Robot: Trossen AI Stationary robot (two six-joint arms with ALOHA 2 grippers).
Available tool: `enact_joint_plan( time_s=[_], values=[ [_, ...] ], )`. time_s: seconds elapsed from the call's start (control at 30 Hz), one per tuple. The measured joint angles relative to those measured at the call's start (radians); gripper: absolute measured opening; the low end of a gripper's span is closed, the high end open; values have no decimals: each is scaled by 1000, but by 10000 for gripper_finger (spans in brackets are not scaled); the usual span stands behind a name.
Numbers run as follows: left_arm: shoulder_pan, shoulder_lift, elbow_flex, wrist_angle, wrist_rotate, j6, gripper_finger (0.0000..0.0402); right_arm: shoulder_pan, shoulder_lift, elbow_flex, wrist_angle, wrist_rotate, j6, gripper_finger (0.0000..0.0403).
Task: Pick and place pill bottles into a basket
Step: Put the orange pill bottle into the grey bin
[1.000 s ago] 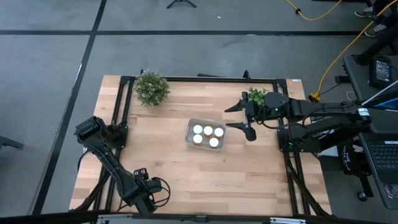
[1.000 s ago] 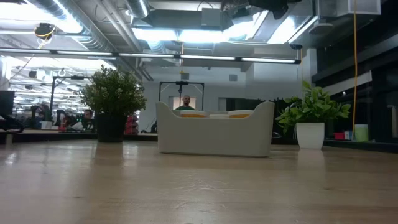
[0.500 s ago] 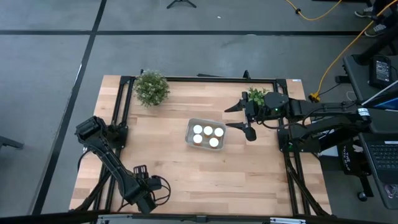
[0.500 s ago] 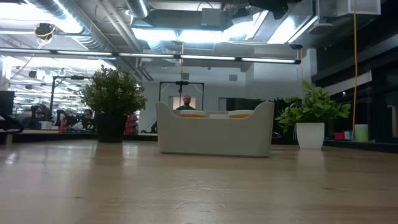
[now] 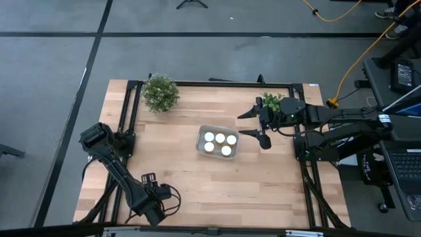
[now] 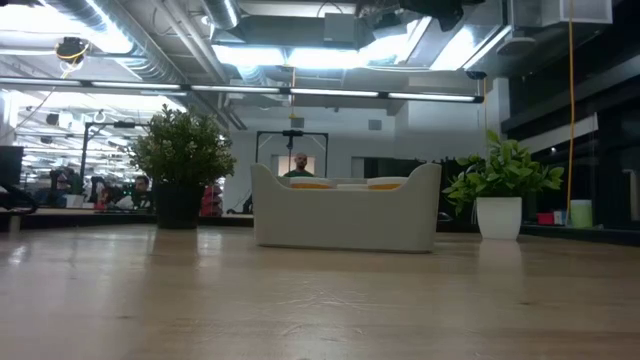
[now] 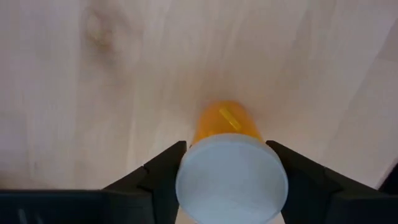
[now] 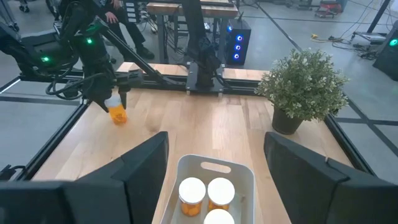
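Left gripper [image 7: 227, 186]: at the table's [image 5: 191, 178] near-left corner, fingers clamped on one pill bottle [image 7: 229, 168], white cap toward the wrist camera, amber body pointing at the wood. Basket [image 5: 218, 142]: mid-table, holding five white-capped bottles [image 5: 220, 138]. Right gripper [image 5: 253, 122]: just beside the basket's right side, raised, fingers spread wide, holding nothing. Two potted plants [image 5: 160, 93] along the far edge.

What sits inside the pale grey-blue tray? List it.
The pale grey-blue rectangular tray holds five orange pill bottles with round white caps standing upright. Their caps and the tray walls hide the tray floor beneath them.
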Motion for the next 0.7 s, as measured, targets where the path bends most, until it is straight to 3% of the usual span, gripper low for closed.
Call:
enact_joint_plan(
  time_s=[0.37,0.7],
  values=[
    [51,-94,0,-77,-121,16,199,0,0,0,-5,0,0,267],
    [197,-243,0,-82,-194,235,197,0,0,0,-9,-2,0,267]
  ],
)
